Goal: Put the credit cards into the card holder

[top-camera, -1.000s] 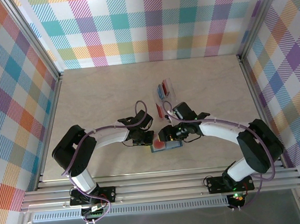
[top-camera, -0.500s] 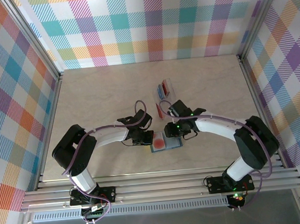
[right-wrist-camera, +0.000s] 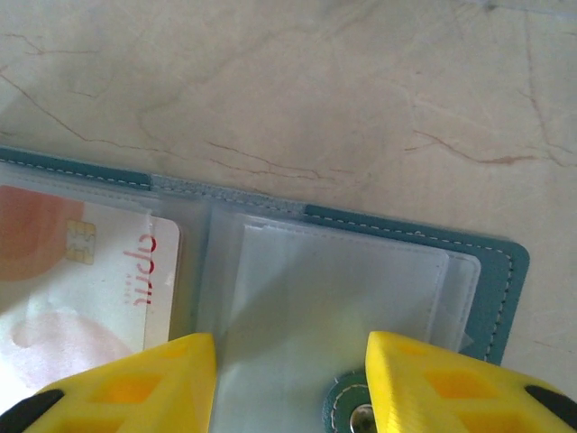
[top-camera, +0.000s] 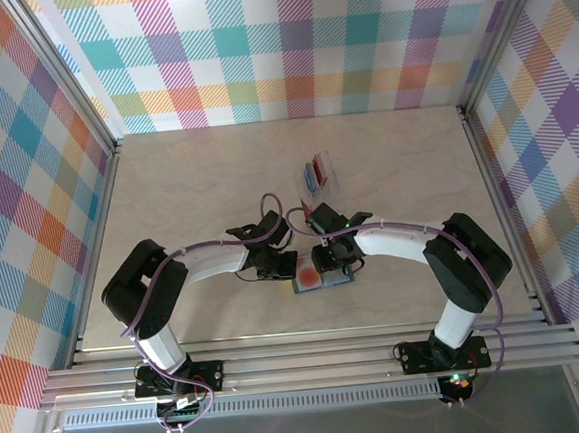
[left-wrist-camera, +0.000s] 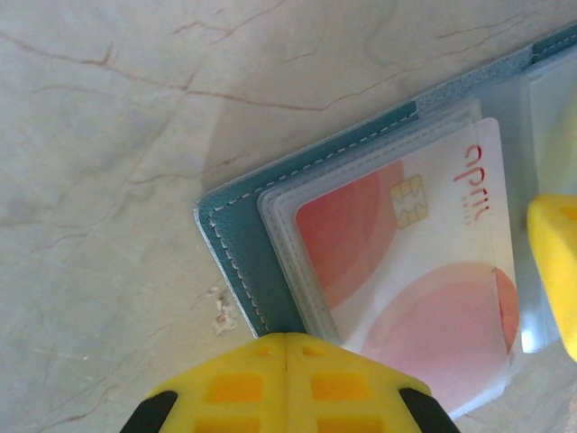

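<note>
The teal card holder [right-wrist-camera: 415, 236] lay open and flat on the counter [top-camera: 197, 184], just in front of the two arms and between their wrists. One red card [left-wrist-camera: 406, 262] sat inside a clear sleeve on the holder's left page, its chip and lettering showing through the plastic.

The left tool [left-wrist-camera: 287, 347] was pressed together with nothing pinched between its tips. It hung over the near edge of that left page, by the stitched corner. Whether it bore down on the sleeve could not be told.

The right tool [right-wrist-camera: 290, 361] stood spread and empty over the right page. One yellow tip stood to each side of an empty sleeve [right-wrist-camera: 334, 289], with the snap button [right-wrist-camera: 361, 417] at 6 o'clock between them. From that empty sleeve, the red card lay at 9 o'clock across the holder's spine.

The other credit cards [top-camera: 314, 172], blue and red, lay in a clear case [top-camera: 327, 163] on the counter at 12 o'clock from the holder. A stretch of bare counter separated the two. The case lay aslant, its long axis running roughly from 11 o'clock to 5 o'clock in the overhead view.

The right arm looked the nearer of the two to the case, its wrist lying between case and holder. The coming reach seemed to be that arm's, over the holder toward the seated card at 9 o'clock, while the left tool was placed to steady the open page. With one card seated and several in the case, the job appeared to be in its early part.
</note>
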You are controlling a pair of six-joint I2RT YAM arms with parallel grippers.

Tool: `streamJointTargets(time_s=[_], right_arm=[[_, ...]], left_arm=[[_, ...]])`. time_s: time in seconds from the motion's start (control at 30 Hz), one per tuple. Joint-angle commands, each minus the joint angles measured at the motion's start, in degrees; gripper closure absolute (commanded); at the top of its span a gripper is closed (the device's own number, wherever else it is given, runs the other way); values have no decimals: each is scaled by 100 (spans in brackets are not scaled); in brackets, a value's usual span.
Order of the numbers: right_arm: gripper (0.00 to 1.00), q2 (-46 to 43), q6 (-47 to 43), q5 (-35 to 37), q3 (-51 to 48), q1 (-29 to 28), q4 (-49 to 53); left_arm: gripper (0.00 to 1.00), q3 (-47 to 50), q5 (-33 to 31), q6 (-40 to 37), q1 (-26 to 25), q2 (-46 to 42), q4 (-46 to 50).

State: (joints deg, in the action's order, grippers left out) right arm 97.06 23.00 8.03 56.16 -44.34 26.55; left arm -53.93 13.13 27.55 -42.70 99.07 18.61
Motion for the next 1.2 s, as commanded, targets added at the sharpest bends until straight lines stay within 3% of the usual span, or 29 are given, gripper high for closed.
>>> streamJointTargets(time_s=[0.0,0.13,0.53,0.7,0.9,1.17], right_arm=[[52,118,-108,318,53,-49,285],[58,186,-103,257,62,-54,315],[91,-122,-86,53,26,-58,168],[87,-479,-119,-239,-117,-66,-90],[69,-719,-148,-937,-263,-66,-416],[57,-601,-112,-1778,-281,-49,-542]], left_arm=[[96,177,-73,-48,-23,463,-50],[96,180,-56,-48,-28,464,-49],[96,149,19,-45,-26,573,-94],[96,146,41,-36,-28,632,-112],[97,111,94,-13,-23,734,-138],[97,102,88,-13,-26,753,-130]])
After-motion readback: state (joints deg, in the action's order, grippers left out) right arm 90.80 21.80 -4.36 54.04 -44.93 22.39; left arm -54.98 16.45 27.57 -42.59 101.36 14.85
